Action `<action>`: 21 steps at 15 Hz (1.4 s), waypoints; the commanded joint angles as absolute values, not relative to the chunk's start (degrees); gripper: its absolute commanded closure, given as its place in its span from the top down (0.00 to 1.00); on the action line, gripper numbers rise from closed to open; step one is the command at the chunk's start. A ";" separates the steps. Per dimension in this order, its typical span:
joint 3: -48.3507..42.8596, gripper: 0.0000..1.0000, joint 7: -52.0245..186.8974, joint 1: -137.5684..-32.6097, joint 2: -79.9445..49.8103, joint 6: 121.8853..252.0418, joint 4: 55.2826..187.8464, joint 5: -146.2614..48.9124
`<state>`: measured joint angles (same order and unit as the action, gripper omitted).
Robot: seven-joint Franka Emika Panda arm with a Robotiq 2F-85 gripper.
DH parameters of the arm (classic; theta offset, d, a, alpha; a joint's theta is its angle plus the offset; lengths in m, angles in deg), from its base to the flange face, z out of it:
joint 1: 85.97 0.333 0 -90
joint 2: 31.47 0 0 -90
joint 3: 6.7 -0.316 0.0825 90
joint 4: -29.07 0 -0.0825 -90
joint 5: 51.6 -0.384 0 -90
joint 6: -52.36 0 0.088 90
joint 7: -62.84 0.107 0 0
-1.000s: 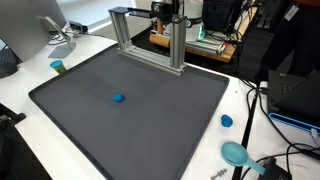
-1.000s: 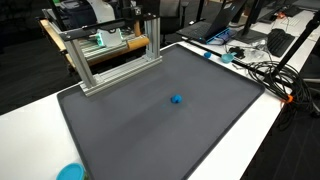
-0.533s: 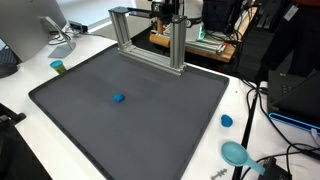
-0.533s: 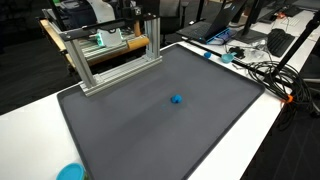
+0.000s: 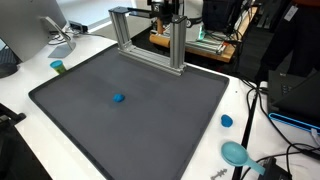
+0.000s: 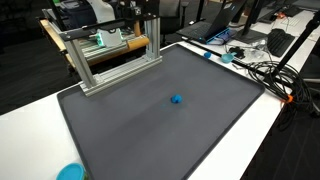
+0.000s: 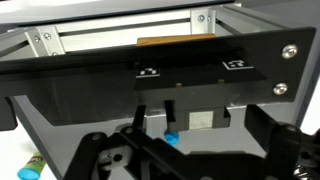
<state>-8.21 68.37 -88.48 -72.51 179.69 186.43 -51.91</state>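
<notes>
blue block (image 5: 118, 98) on dark grey mat (image 5: 150, 130).

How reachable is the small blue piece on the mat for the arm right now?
Probably yes. The blue piece lies alone on the dark mat, nothing near it. The arm, jaws open, hangs by the aluminium frame, which it must clear first.

Gripper (image 7: 190, 165) fingertips apparently wide apart in the wrist view

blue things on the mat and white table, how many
4: a small piece on the dark mat, a small cap on the white table beside it, a larger light-blue disc near the table's corner, a blue-topped container at the table's edge. More may be hidden.
</notes>
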 commanded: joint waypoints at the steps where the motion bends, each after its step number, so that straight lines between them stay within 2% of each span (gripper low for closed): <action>1: -7.29 1.00 66.07 -88.15 -73.44 177.83 186.32 -51.28; 5: -7.79 0.96 65.83 -88.07 -73.42 176.85 186.31 -51.17; 12: -8.97 0.62 68.11 -88.67 -73.49 176.51 186.30 -50.81; 13: -9.18 0.66 68.44 -88.83 -73.61 176.06 186.30 -50.62; 17: -9.45 0.64 68.97 -88.93 -74.03 174.65 186.26 -50.13; 21: -9.68 0.74 68.93 -88.82 -74.59 173.73 186.25 -49.92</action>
